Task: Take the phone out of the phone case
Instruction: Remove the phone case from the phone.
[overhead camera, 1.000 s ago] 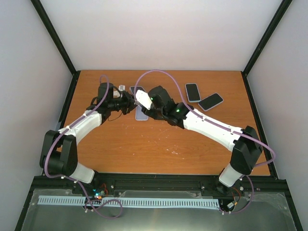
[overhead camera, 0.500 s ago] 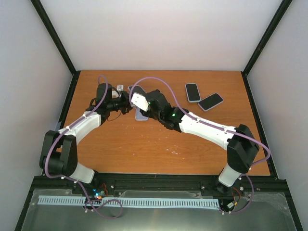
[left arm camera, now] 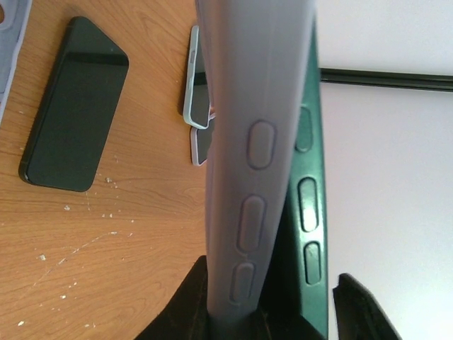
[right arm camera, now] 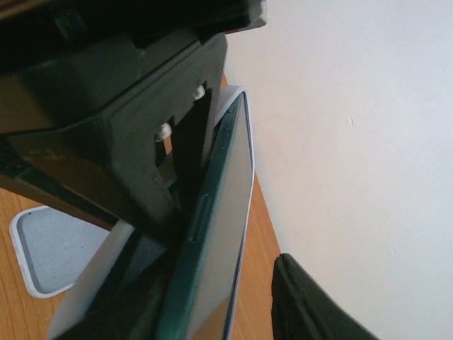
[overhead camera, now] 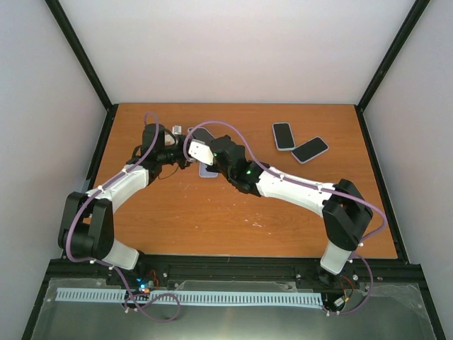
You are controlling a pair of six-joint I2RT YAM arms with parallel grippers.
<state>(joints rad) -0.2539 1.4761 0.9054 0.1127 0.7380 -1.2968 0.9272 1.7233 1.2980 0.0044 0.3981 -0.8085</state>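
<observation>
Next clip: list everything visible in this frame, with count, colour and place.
table: one, orange-brown wood, under everything
phone case: one, lavender, held on edge above the table
phone: one, dark green, against that case, its button side out of the case
black phone: one, flat on the table near the claws
spare case: one, pale lavender, looks empty, on the table below the claws
far phones: two, dark screens, right rear, overlapping
left claw: shut on the phone case
right claw: around the phone, gap showing at one finger
</observation>
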